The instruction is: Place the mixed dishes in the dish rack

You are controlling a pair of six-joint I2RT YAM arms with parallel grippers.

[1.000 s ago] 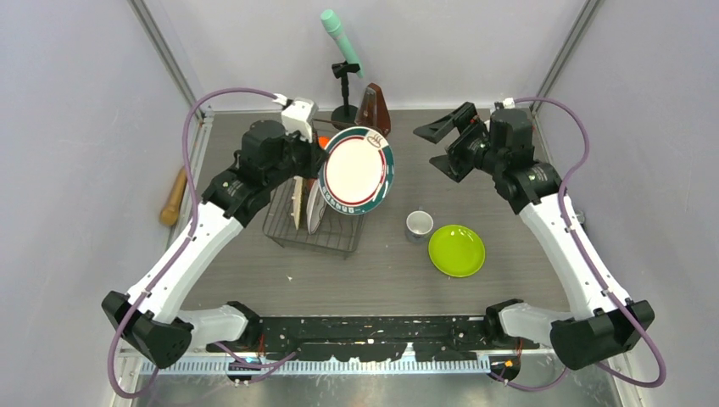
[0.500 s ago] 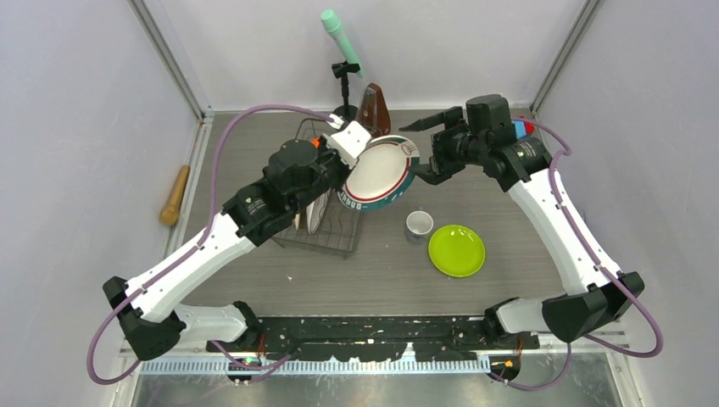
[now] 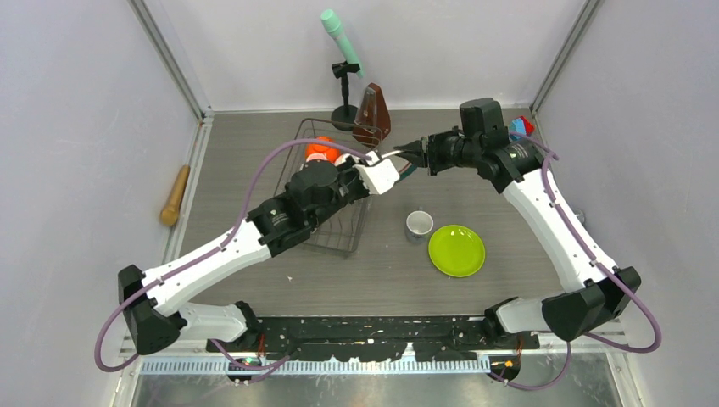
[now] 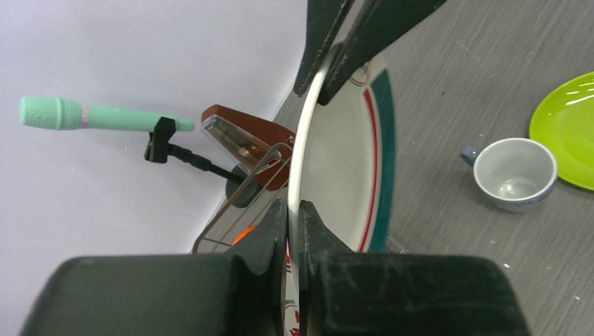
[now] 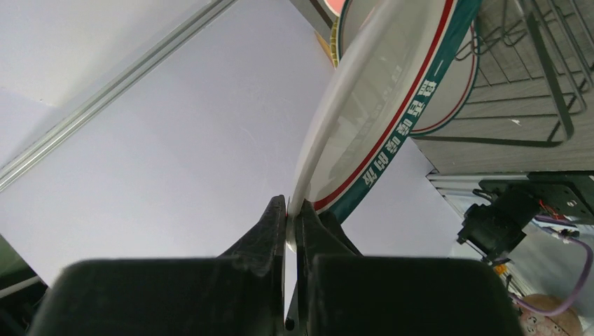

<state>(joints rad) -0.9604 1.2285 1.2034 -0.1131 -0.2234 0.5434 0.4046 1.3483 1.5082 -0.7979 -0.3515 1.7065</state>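
Pale lilac walls, grey wood-grain tabletop, metal corner rails, even light

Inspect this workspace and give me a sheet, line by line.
Surface: grey wood-grain table, a few specks.
Job's things: white plate held on edge at the right side of the dish rack; orange bowl in the rack; small white cup and lime-green plate on the table.
Clutter: metronome, microphone, toy blocks.
Grippers: left gripper and right gripper, jaws shut on the plate's rim.
Cables: purple cable arches over the rack.
Surroundings: plain walls; wooden handle off the table's left.
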